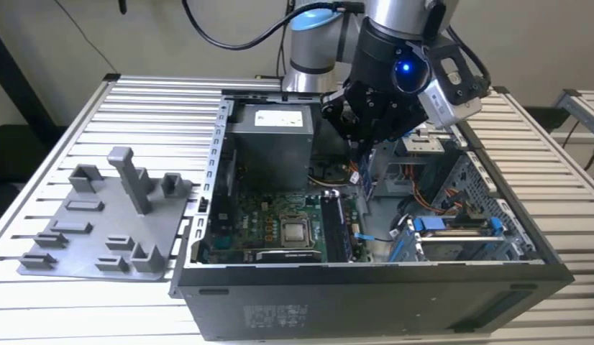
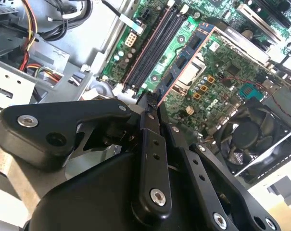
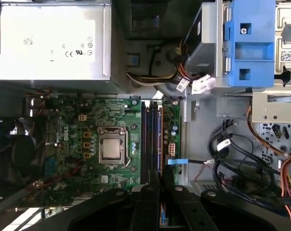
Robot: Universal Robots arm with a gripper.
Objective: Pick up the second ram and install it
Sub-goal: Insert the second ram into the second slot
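The gripper (image 1: 366, 159) hangs inside the open computer case (image 1: 374, 287), above the motherboard (image 1: 268, 223); its jaws stand narrow and close together, and between them is pinched the second ram (image 2: 180, 65), a thin flat stick that reaches forward from the fingertips, as the second wrist view shows it; in the exterior view the stick (image 1: 371, 171) points down from the jaws toward the board, not yet touching it as far as I can tell; beneath and ahead of the jaws lie the long memory slots (image 3: 150, 142), and whether one of them already has a stick I cannot tell; beside the jaws, further away, are the processor socket (image 3: 111, 148) and the silver power supply (image 3: 51, 41); outside the case, well apart from the jaws, a grey fixture (image 1: 105, 215) lies on the table (image 1: 527, 144); I judge the ram to be light and stiff, but fragile; it is best held on its two flat faces near the upper long edge, away from the contact edge; a crooked hold could let it twist or slip.
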